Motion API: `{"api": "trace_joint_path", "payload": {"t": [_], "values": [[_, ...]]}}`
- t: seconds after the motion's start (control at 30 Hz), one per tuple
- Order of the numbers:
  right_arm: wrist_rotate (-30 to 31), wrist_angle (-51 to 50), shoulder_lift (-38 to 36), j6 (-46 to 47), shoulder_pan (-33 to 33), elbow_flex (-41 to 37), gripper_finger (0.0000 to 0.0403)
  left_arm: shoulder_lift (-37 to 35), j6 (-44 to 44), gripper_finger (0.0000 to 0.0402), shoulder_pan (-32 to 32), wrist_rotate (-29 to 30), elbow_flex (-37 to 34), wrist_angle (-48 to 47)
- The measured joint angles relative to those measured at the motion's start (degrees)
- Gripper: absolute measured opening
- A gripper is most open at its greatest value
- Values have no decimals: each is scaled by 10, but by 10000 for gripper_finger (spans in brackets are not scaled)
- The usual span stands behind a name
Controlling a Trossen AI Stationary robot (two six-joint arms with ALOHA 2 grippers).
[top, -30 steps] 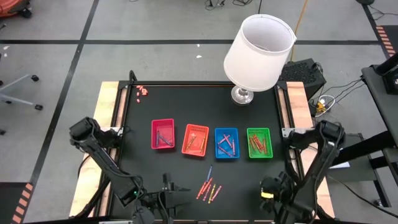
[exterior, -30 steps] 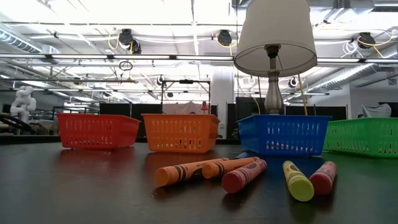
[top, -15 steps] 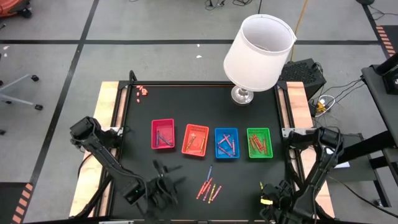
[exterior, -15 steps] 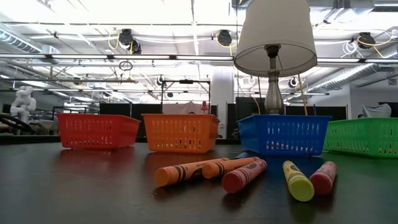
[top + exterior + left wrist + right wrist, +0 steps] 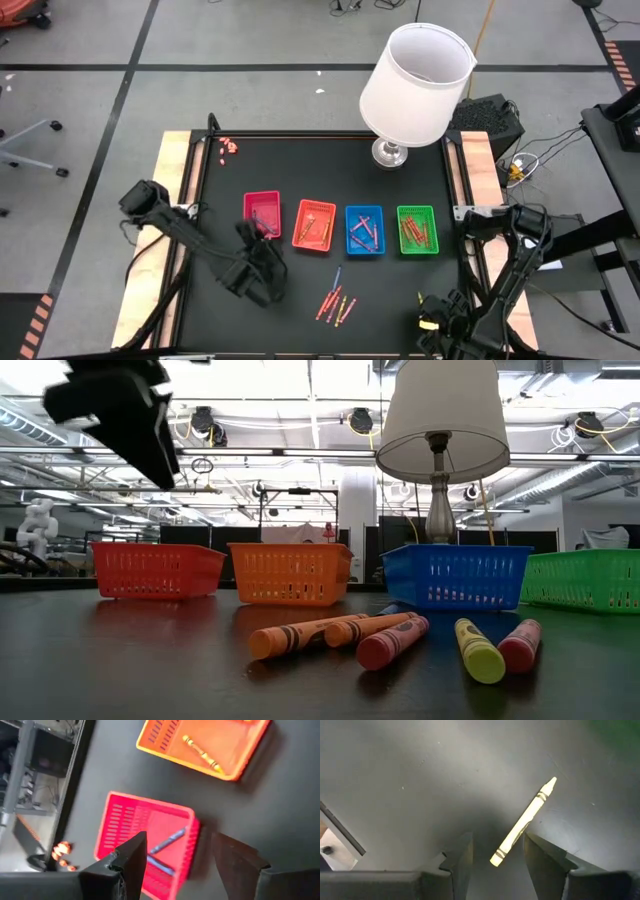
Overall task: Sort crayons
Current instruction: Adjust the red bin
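Note:
Four trays stand in a row: red, orange, blue and green, each with crayons inside. Several loose crayons lie on the table in front of them, red, orange and yellow in the low view. My left gripper is open and empty, raised above the near side of the red tray; it also shows in the high view. My right gripper is open, low at the near right corner, its fingers on either side of one end of a yellow crayon lying flat.
A lamp with a white shade stands at the table's far right. Tiny pink-red bits lie at the far left corner. Bare black table lies between the loose crayons and my right gripper.
My left gripper has gone up and from the table's near edge toward the red tray, and now shows in the upper left of the low view. The crayons and trays have stayed where they were.

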State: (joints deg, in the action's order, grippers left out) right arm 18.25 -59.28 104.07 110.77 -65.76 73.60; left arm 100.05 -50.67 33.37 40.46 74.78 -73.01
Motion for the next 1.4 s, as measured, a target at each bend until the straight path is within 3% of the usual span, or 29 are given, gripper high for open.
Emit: {"api": "trace_joint_path", "payload": {"t": [0.23,0.53,0.77,0.97,1.4], "values": [[44,16,0,-20,-3,0,159,0,32,214,-69,-1,0,-66],[47,16,0,-35,-4,0,159,5,110,178,-120,-42,-1,-25],[76,18,0,-41,-6,0,159,10,91,140,-112,-51,-15,-11],[76,17,0,-41,-6,0,159,11,90,123,-95,-96,-60,11],[75,16,0,-41,-6,0,159,11,104,111,-60,-109,-86,38]]}}
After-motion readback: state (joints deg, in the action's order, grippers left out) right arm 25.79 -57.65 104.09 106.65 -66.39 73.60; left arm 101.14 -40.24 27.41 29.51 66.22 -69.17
